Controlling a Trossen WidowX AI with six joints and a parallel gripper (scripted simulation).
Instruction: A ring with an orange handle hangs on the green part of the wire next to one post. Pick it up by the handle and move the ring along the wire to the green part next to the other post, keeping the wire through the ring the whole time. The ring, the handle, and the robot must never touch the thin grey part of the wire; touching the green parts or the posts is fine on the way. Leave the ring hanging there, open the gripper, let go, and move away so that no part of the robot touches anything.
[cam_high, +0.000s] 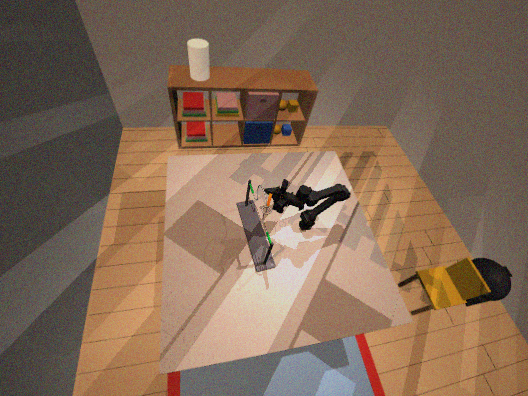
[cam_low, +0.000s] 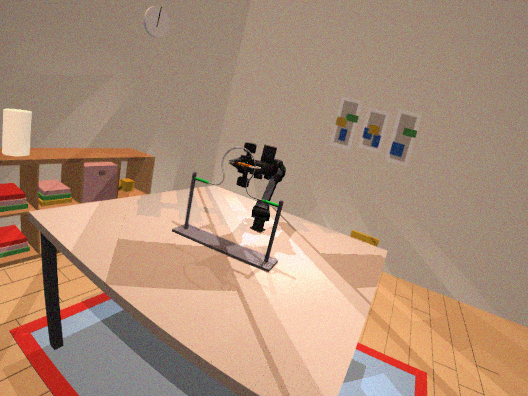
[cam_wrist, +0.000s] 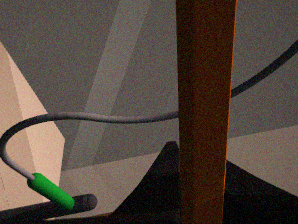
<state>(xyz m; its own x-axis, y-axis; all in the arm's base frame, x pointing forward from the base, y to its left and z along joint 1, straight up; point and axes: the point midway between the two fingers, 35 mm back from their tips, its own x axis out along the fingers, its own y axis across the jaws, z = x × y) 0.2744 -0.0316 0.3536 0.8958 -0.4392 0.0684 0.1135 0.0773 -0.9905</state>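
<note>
My gripper (cam_high: 270, 193) (cam_low: 239, 164) (cam_wrist: 179, 150) is shut on the orange handle (cam_high: 269, 200) (cam_low: 246, 165) (cam_wrist: 205, 90), high above the table, beside the upper part of the thin grey wire (cam_low: 235, 148) (cam_wrist: 115, 119). The wire passes behind the handle in the wrist view; contact cannot be told. The ring is too thin to make out, so its place around the wire is unclear. One green part (cam_high: 251, 188) (cam_low: 201, 180) is at the far post (cam_high: 248, 192) (cam_low: 190, 202), the other (cam_high: 268, 237) (cam_low: 270, 203) at the near post (cam_high: 268, 253) (cam_low: 274, 232).
The posts stand on a dark grey base (cam_high: 256, 235) (cam_low: 220, 245) on the table (cam_high: 215, 320) (cam_low: 200, 320). The arm (cam_high: 325, 194) (cam_low: 270, 192) reaches in from the right in the top view. A shelf (cam_high: 240, 77) stands behind the table and a yellow chair (cam_high: 440, 285) beside it.
</note>
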